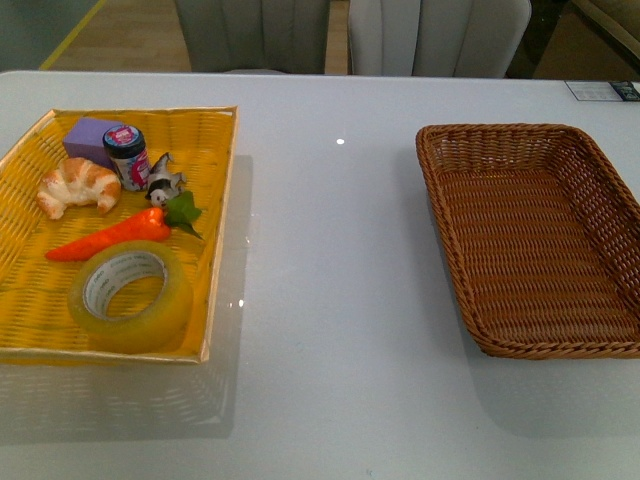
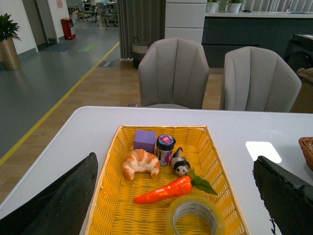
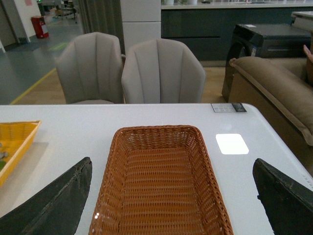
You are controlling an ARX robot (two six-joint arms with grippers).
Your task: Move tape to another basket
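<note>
The tape, a wide clear yellowish roll with a white printed core, lies flat in the near right corner of the yellow tray. It also shows in the left wrist view. The brown wicker basket stands empty on the right of the table, and shows in the right wrist view. My left gripper is open, held above the near end of the yellow tray, with the tape well below its fingers. My right gripper is open over the near end of the basket. Neither arm shows in the front view.
The yellow tray also holds a croissant, a purple block, a small jar, a panda figure and a toy carrot. Two grey chairs stand behind the table. White tabletop lies between the two baskets.
</note>
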